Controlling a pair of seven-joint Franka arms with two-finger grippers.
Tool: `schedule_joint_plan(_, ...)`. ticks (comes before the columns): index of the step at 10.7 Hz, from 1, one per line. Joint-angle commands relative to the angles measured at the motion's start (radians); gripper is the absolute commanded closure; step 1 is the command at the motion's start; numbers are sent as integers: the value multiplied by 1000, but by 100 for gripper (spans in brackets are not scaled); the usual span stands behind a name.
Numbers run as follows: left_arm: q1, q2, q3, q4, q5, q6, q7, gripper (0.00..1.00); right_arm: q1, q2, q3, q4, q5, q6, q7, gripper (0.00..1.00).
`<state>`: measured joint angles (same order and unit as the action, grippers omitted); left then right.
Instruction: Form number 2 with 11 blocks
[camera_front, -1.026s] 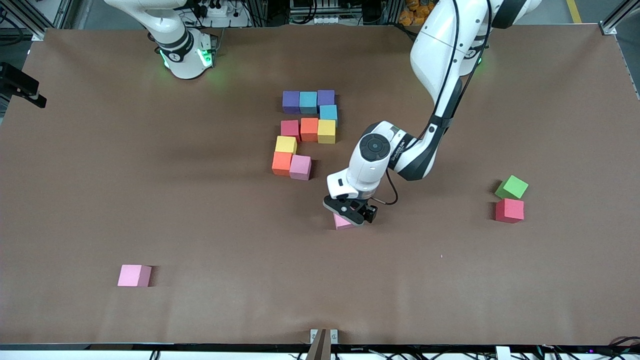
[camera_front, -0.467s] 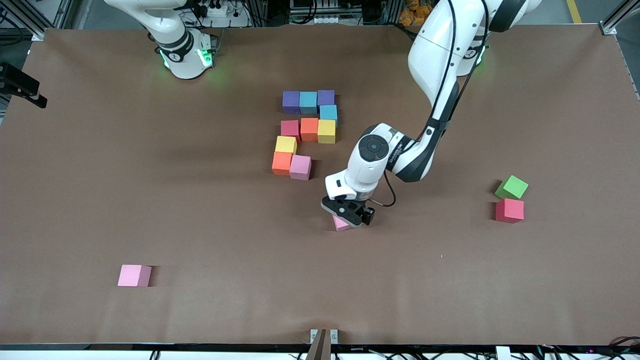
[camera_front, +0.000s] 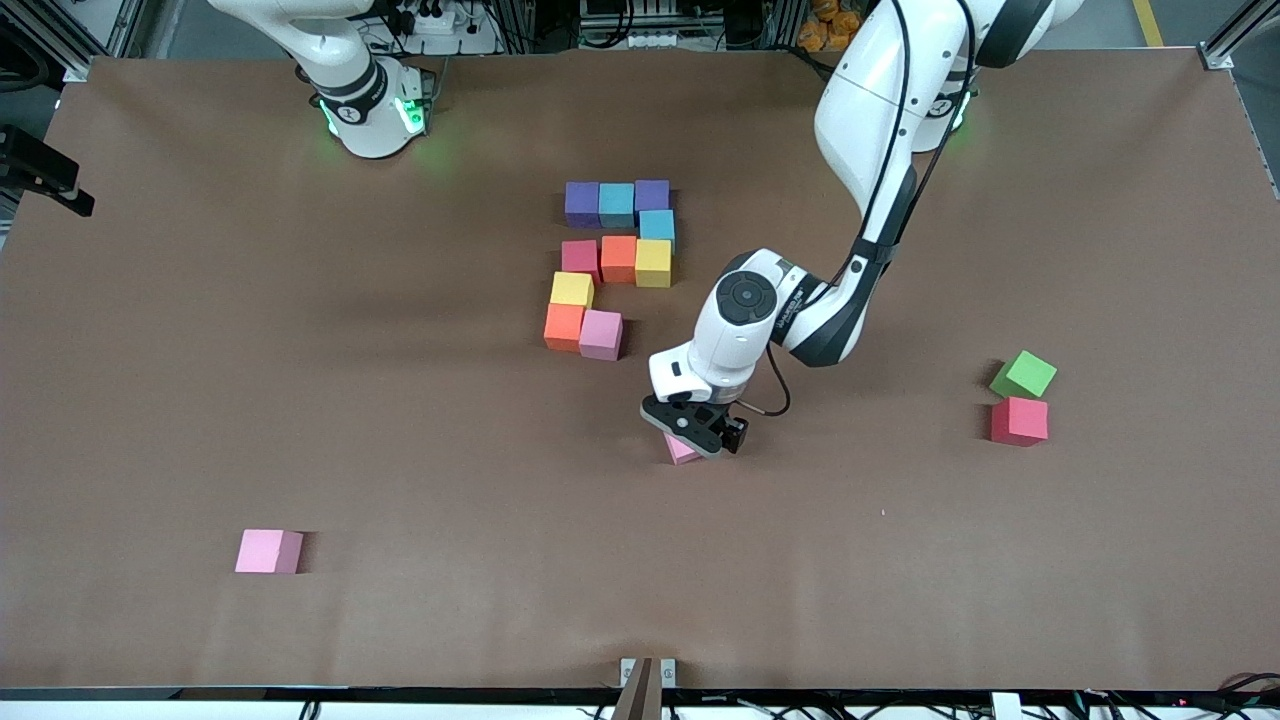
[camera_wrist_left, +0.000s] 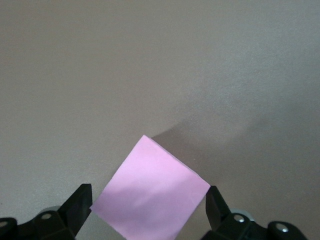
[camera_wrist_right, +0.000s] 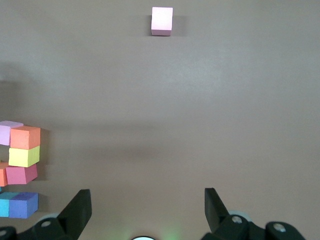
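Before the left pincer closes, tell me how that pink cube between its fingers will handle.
The pink cube looks matte, so probably not slippery. Flat faces suggest it won't roll. It sits turned between the open left pincer fingers, so closing may twist it before it seats.

A robotics lab: two white robot arms (camera_front: 860, 150) bolted to a brown-covered bench (camera_front: 200, 350), with aluminium framing (camera_front: 1225, 45) and cable clutter (camera_front: 640, 25) above the bench's top edge.

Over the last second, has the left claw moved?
Barely: the left claw has all but held still, staying low over the pink block.
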<state>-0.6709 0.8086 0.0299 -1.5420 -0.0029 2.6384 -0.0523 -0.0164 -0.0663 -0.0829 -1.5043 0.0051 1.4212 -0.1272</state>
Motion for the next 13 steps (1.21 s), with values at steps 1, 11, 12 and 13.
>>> schedule_joint_plan(1,-4,15,2,22,-20,11,15,7,-14,16,6,30,12,-10,6,0)
schedule_joint_plan(11,-2,-135,-33,-147,-23,-18,-44,94,-14,16,5,33,13,-12,6,0)
schedule_joint_plan(12,-2,-150,-34,-152,-23,-41,-44,95,-14,16,5,33,13,-12,6,0)
schedule_joint_plan(13,-2,-172,-35,-156,-23,-85,-44,96,-14,16,5,33,13,-12,6,0)
